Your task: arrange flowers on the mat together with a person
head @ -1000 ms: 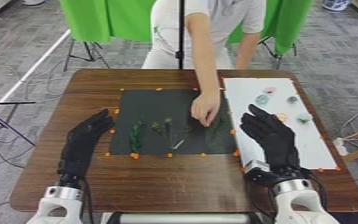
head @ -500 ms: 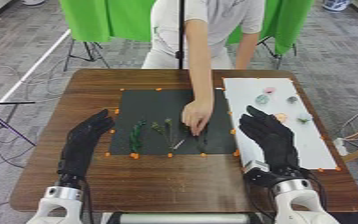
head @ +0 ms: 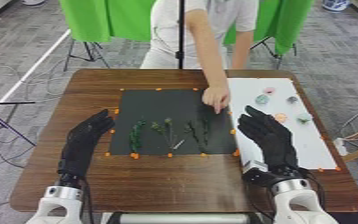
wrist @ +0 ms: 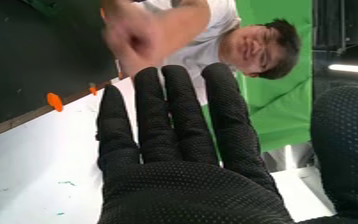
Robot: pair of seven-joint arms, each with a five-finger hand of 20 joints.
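Stems [head: 136, 137] are laid on the mat [head: 158, 105], a person's hand [head: 216, 96] near; blooms [head: 280, 117] on the white sheet [head: 312, 148] likely need placing, and we hold our left hand [head: 88, 131] and right hand [head: 268, 133] straight-fingered.

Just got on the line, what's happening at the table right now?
A person is arranging green stems on the dark rectangular mat; the person's hand is over its upper right part. Several thin green stems lie in a row across the mat's lower half. To the right, small pale and pinkish flower heads rest on the white sheet. The robot's left hand is beside the mat and its right hand is above the sheet, both open and holding nothing.
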